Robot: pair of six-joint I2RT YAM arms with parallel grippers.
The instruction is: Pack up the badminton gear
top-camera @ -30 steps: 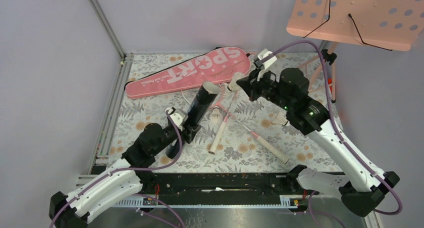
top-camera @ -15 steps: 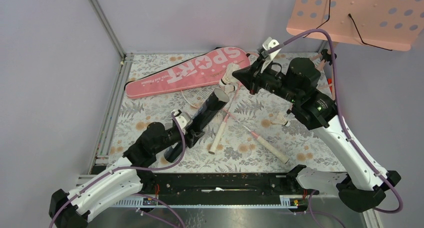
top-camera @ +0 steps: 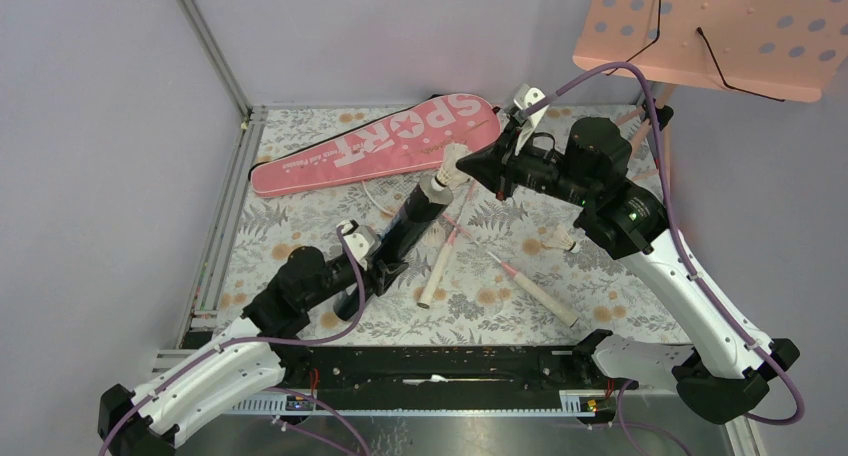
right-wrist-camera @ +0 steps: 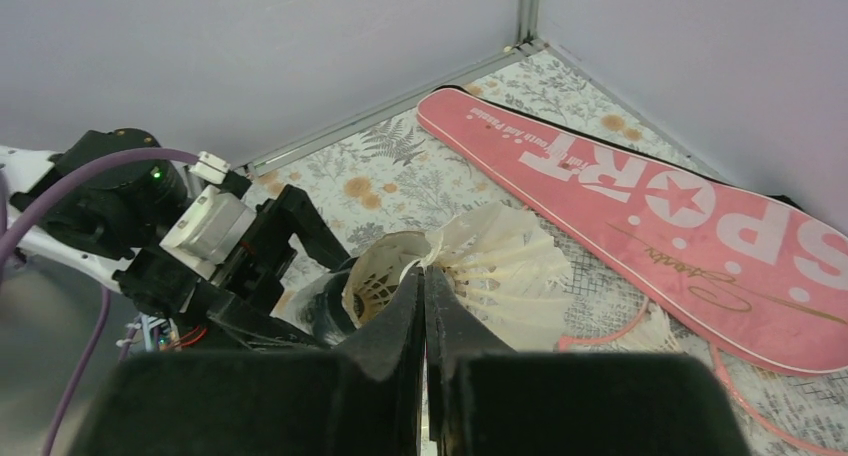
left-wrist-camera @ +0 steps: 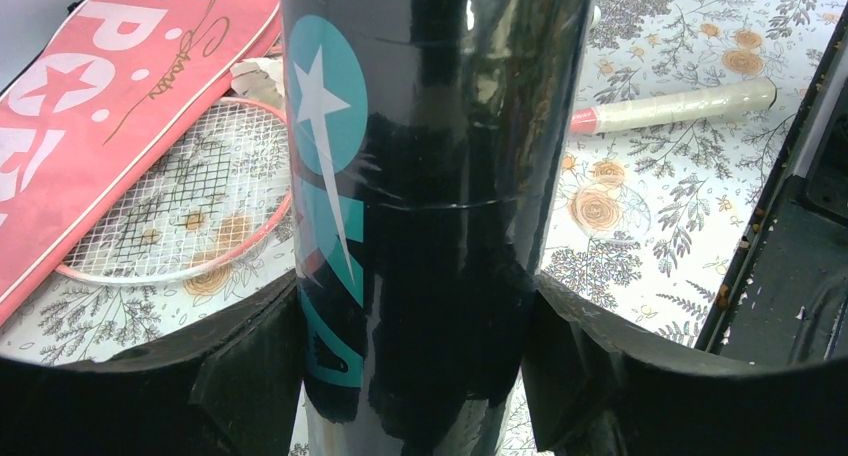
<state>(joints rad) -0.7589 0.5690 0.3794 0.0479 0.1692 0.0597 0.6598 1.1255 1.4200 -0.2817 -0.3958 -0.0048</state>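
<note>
My left gripper (top-camera: 376, 267) (left-wrist-camera: 415, 361) is shut on the black tube (top-camera: 400, 238) (left-wrist-camera: 430, 166), which slants up from the floral mat towards the right. The tube's open mouth (right-wrist-camera: 330, 311) points at my right gripper (top-camera: 468, 166) (right-wrist-camera: 423, 273). That gripper is shut on the feather skirt of a white shuttlecock (top-camera: 447, 166) (right-wrist-camera: 495, 266) held right at the mouth. The pink SPORT bag (top-camera: 380, 141) (right-wrist-camera: 650, 196) (left-wrist-camera: 110, 96) lies at the back. A racket head (left-wrist-camera: 190, 206) rests beside it. Two pale racket handles (top-camera: 438, 271) (top-camera: 545, 298) cross mid-mat. Another shuttlecock (top-camera: 562, 241) lies under my right arm.
A pink perforated music stand (top-camera: 720, 26) overhangs the back right corner, its legs behind my right arm. Grey walls and a metal rail (top-camera: 225, 216) close the left side and the back. A black rail (top-camera: 440, 366) with the arm bases runs along the near edge.
My right gripper has come up and left with the shuttlecock to the tube's mouth. The left gripper has swung the tube's open end rightwards to meet it.
</note>
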